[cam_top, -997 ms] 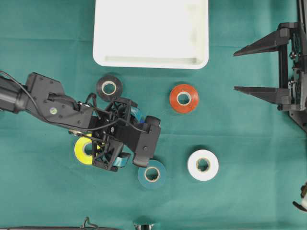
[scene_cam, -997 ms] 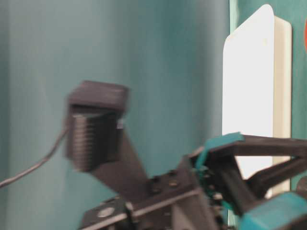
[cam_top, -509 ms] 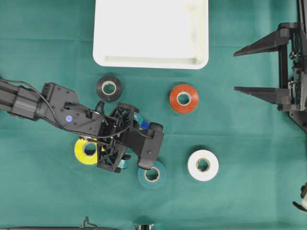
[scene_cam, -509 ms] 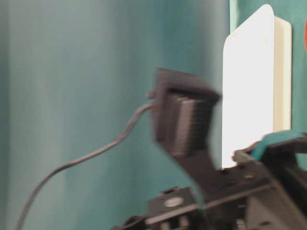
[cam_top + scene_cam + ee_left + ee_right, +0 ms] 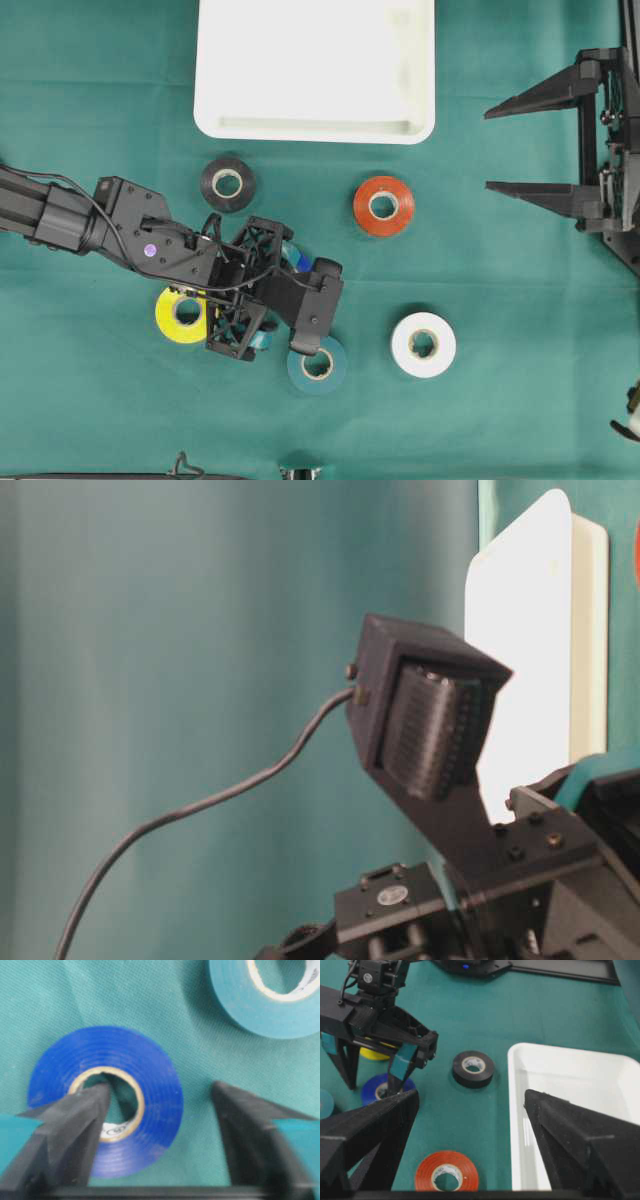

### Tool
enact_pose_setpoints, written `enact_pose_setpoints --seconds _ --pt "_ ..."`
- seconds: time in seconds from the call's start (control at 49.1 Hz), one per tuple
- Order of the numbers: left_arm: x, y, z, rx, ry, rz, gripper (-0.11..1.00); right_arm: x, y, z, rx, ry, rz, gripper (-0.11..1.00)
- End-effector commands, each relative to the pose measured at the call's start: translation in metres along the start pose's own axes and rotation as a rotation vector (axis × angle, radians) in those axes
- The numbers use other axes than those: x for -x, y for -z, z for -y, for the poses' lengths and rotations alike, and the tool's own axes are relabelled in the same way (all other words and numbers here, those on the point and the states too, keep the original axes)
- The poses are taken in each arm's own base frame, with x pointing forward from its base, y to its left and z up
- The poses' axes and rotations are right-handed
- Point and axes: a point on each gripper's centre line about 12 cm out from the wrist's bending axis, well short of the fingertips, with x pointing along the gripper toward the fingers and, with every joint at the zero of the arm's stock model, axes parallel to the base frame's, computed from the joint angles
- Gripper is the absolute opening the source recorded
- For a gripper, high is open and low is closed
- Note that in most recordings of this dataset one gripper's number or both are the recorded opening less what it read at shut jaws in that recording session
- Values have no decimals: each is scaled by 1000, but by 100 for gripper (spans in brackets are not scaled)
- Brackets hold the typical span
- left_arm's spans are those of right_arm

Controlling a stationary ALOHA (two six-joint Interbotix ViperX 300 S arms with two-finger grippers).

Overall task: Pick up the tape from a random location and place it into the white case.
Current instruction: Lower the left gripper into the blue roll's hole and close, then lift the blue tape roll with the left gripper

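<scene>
Straddling blue tape (image 5: 107, 1107) wall, left hand (image 5: 160, 1110) half-open; overhead hides roll.

The blue tape (image 5: 105, 1110) is lying flat on the green cloth, its pale core facing up, with one black finger (image 5: 75, 1125) sitting inside the core and the other outside the rim; a teal tape (image 5: 317, 364) is lying just beside it, a yellow one (image 5: 180, 315) close by, a black one (image 5: 227, 183) nearer the case, and a red one (image 5: 383, 206) and a white one (image 5: 423, 345) well apart; the white case (image 5: 315, 128), a shallow rounded tray, is sitting at the far edge.
</scene>
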Motion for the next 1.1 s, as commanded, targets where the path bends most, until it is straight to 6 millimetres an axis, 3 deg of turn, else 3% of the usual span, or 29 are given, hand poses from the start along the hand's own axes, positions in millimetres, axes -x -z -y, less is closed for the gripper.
enact_pose_setpoints --seconds 0.0,0.102,0.163,0.773,1.079 --pt "9 -8 -2 -1 -5 32 65 -1 -10 0 1 2 23 92" --pt "9 -7 -2 -1 -5 29 32 -1 -10 0 1 2 25 92" --pt "9 -7 -2 -1 -5 27 23 -1 -10 0 1 2 23 92" --pt "11 -9 -2 -1 -5 34 23 -1 -9 0 1 3 17 92" --pt "33 -17 -1 -3 -5 64 23 -1 -9 0 1 3 17 92"
